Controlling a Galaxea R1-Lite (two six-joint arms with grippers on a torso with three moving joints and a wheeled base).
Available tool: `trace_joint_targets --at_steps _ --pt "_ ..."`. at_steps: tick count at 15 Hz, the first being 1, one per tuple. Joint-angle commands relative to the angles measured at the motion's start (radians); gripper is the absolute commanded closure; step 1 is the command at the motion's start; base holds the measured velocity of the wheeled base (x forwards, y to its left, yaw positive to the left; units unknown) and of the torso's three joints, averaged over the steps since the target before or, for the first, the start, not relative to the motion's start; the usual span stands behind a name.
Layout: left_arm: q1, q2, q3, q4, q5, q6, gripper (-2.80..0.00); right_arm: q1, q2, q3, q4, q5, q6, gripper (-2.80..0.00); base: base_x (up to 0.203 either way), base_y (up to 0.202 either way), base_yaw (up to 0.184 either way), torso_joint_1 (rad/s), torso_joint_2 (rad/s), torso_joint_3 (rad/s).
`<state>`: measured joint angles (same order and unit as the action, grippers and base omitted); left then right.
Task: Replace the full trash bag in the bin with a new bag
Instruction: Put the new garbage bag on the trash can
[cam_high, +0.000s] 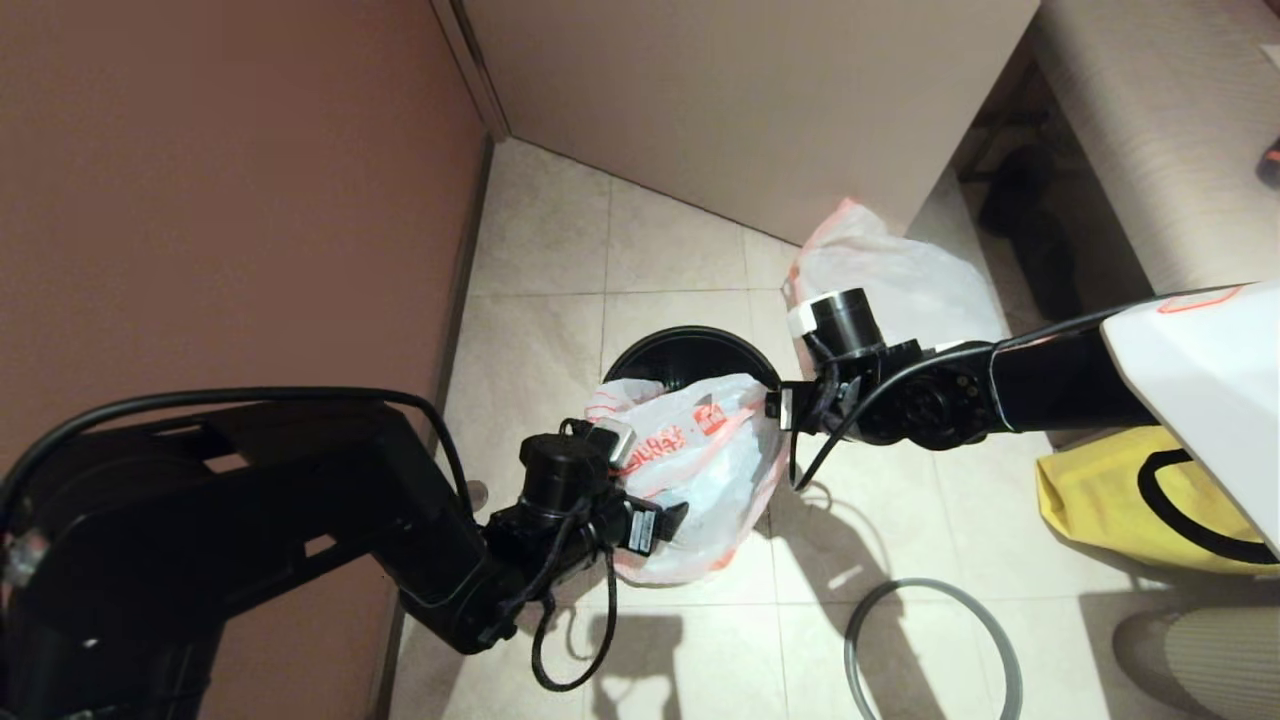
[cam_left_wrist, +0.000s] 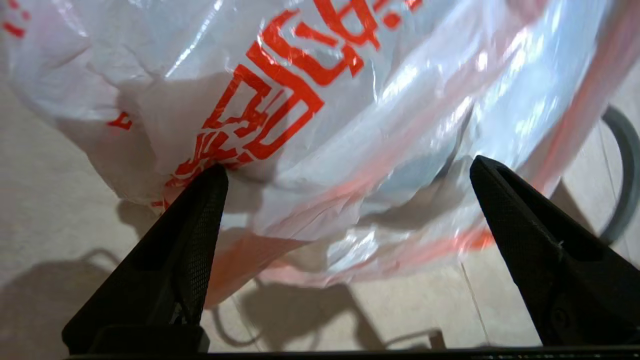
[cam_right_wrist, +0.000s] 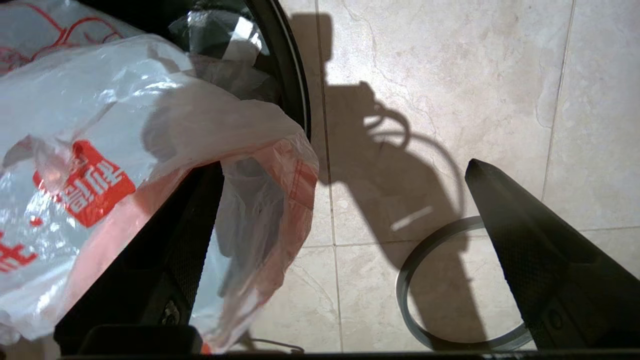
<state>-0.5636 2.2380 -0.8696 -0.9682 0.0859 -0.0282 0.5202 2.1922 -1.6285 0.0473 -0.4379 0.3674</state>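
Here new bag (cam_high: 700, 450) drapes over bin (cam_high: 690, 355); left gripper (cam_left_wrist: 350, 170) and right gripper (cam_right_wrist: 345, 165) flank it, jaws spread.

A floor of pale beige stone tiles with thin grout lines (cam_high: 680, 260) carries everything here. A small round black plastic bin (cam_high: 690, 358) stands on it near the brown wall. Behind the bin, beside a pale cabinet, a bulging plain translucent white bag with a pink-orange hem (cam_high: 890, 275) sits on the tiles. A thin grey hoop (cam_high: 935, 650) lies flat nearer to me, and a yellow fabric bag with a black handle (cam_high: 1130, 500) rests just beyond it
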Motion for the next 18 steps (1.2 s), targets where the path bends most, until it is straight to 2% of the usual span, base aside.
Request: trace_joint_targets --at_steps 1,4,9,12,15,18 --pt "-0.010 -0.015 -0.028 -0.035 0.035 -0.040 -2.80 0.005 -0.006 0.009 0.007 -0.001 0.002 -2.80 0.000 0.000 0.000 0.000 0.00 0.000" --pt "-0.045 -0.090 -0.005 -0.042 0.038 -0.045 -2.80 0.024 -0.031 0.064 0.062 -0.005 0.004 -2.80 0.000 0.000 0.000 0.000 0.00 0.000" --pt "-0.050 -0.116 0.006 -0.038 0.038 -0.045 -2.80 0.026 -0.045 0.066 0.067 -0.008 0.002 -2.80 0.000 0.000 0.000 0.000 0.00 0.000" --pt "-0.079 -0.121 0.007 0.073 0.038 -0.045 -2.80 0.028 -0.043 0.067 0.098 -0.009 0.003 -2.80 0.000 0.000 0.000 0.000 0.00 0.000" --pt "-0.087 -0.128 0.007 0.086 0.038 -0.045 -2.80 0.033 -0.058 0.078 0.133 -0.010 0.039 -2.80 0.000 0.000 0.000 0.000 0.00 0.000" --pt "-0.094 -0.145 0.009 0.109 0.037 -0.045 -2.80 0.050 -0.116 0.144 0.134 -0.007 0.057 -2.80 0.000 0.000 0.000 0.000 0.00 0.000"
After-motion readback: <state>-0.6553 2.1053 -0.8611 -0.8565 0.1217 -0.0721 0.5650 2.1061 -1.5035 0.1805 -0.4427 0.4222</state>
